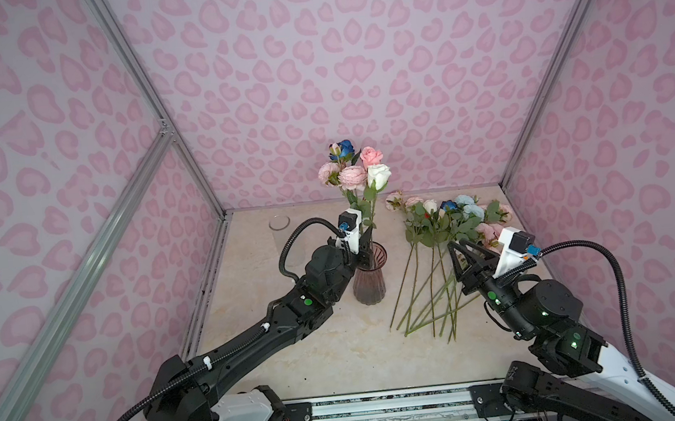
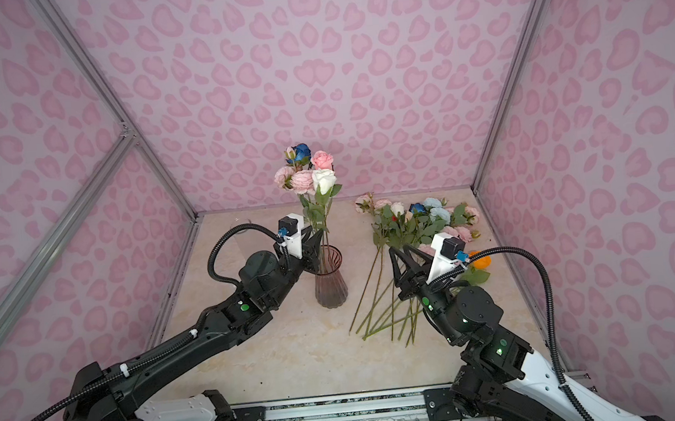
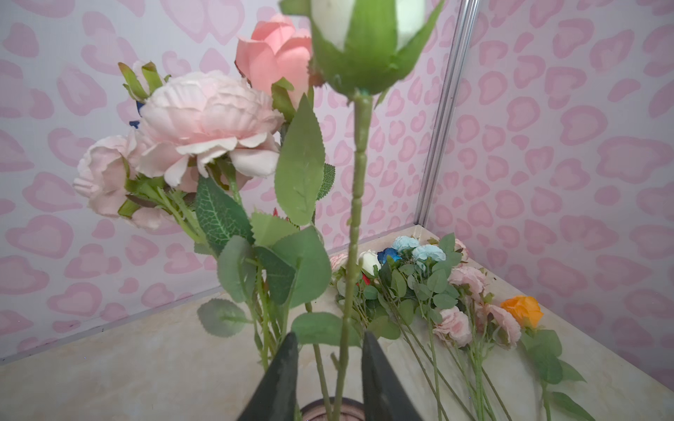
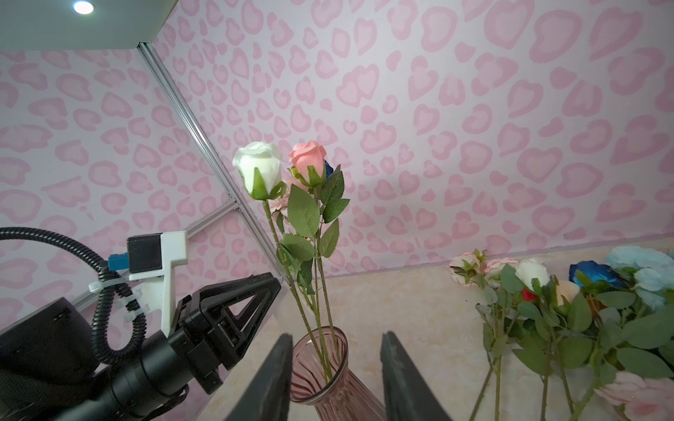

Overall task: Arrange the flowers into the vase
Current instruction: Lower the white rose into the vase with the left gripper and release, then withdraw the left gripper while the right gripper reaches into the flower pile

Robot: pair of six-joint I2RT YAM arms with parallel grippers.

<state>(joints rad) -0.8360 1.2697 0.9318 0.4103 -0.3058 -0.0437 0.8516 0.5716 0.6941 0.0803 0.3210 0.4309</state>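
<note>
The vase (image 1: pixel 369 277), ribbed pink glass, stands upright near the middle of the table (image 1: pixel 340 357). Standing in it you have a white rose (image 1: pixel 378 174), a pink rose (image 1: pixel 371 156), a dark blue bloom (image 1: pixel 346 147) and pale pink peony-like heads (image 1: pixel 353 177). The loose flowers (image 1: pixel 445 227) lie in a pile on the table to the right of the vase, apart from it. Their blooms point toward the back wall and their stems toward the front edge.

Your left gripper (image 3: pixel 330 364) sits just above the vase mouth. Its fingers (image 3: pixel 284 368) stand apart, with the white rose's stem between them and a gap on either side. Your right gripper (image 1: pixel 455 245) hovers over the pile's stems, fingers (image 4: pixel 273 371) apart, nothing between them. A clear glass (image 1: pixel 279 223) stands at back left.
</note>
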